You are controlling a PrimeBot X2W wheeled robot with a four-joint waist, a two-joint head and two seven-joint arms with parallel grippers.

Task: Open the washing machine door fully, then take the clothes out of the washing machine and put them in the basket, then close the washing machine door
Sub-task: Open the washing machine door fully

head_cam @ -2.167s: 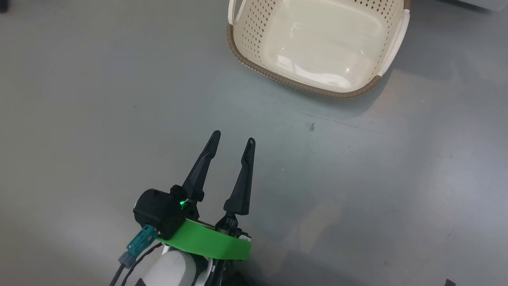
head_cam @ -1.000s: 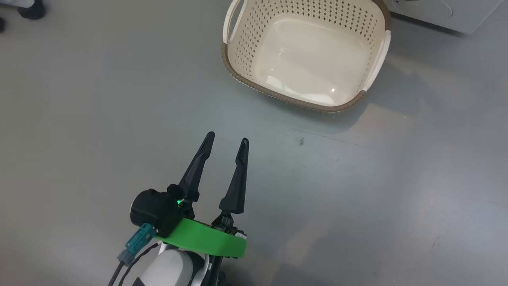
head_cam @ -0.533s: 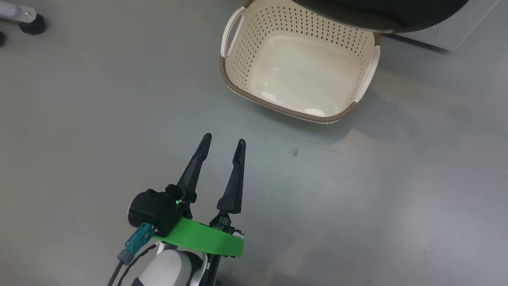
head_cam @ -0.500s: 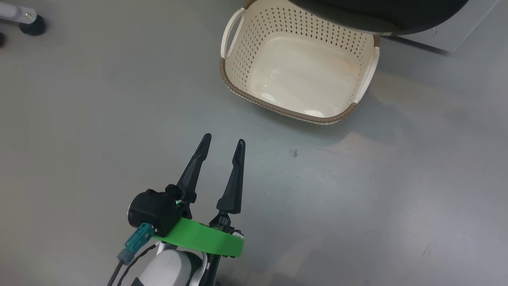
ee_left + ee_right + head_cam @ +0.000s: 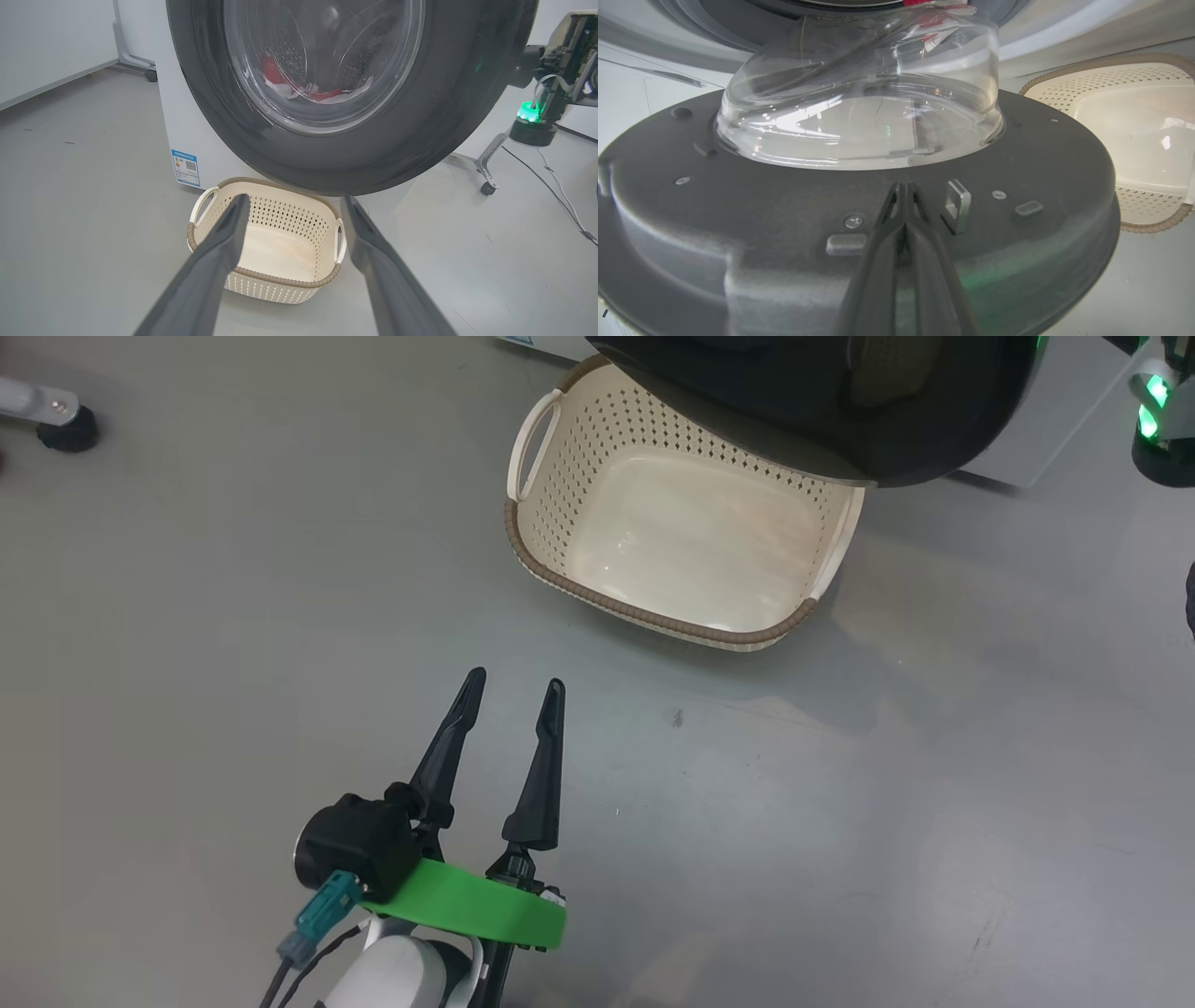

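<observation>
The washing machine door point(image 5: 444, 116) stands partly swung out from the white washing machine point(image 5: 187, 116), and its black rim point(image 5: 812, 420) hangs over the far side of the basket point(image 5: 607, 602). Red clothes point(image 5: 299, 88) show through its glass, inside the drum. The cream basket point(image 5: 261, 280) sits on the floor below the door, nothing in it. My left gripper point(image 5: 515, 683) hovers open over the floor, short of the basket, nothing between its fingers point(image 5: 224, 242). My right gripper point(image 5: 903, 187) is shut, its tips against the door's inner face point(image 5: 738, 200) beside the latch hook point(image 5: 958, 205), below the glass bowl point(image 5: 859, 107).
Grey floor point(image 5: 840, 803) lies open all around the basket. A wheeled stand leg point(image 5: 56, 420) is at the far left and another caster leg point(image 5: 486, 172) with cables at the right. My right arm with its green light point(image 5: 530, 112) sits beyond the door's edge.
The head camera has tilted, sliding the whole picture down. The black door has swung out over the basket's far side. My left gripper stays open and has barely moved.
</observation>
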